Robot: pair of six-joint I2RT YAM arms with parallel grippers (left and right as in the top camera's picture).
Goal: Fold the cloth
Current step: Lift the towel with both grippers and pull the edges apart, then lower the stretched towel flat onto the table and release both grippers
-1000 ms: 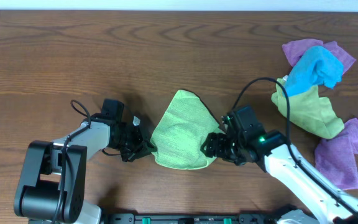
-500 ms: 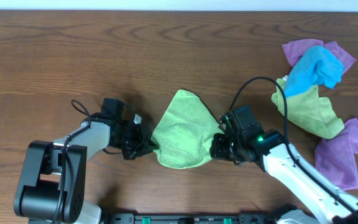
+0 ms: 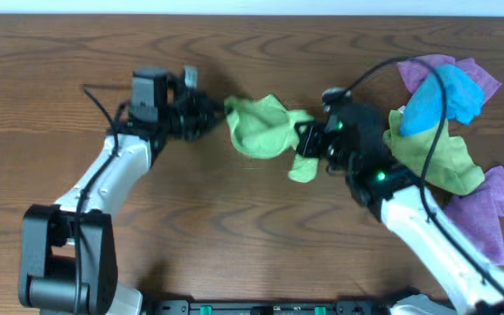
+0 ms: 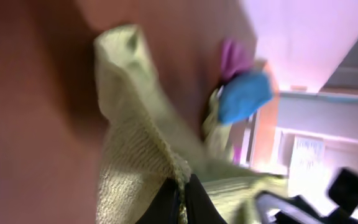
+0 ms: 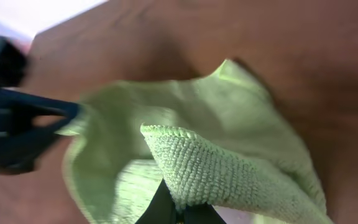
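Overhead: the lime-green cloth (image 3: 261, 127) is bunched up and strung between my two sets of fingers, over the brown table (image 3: 234, 227). My left fingers (image 3: 210, 115) are closed on its left end. My right fingers (image 3: 309, 140) are closed on its right side, and a loose flap droops just below them. A heap of other cloths (image 3: 444, 149) lies beyond my right fingers, apart from mine.

Left wrist, blurred: my closed fingers (image 4: 182, 202) pinch a hem, and the cloth (image 4: 135, 155) sags away ahead of them.

Right wrist: my closed fingers (image 5: 179, 211) pinch a thick rolled edge. The rest of the cloth (image 5: 229, 124) billows ahead towards my left fingers.

I judge the cloth light, limp and slightly grippy, and unable to hold a shape. Corners at the hem look like the best places to hold it.
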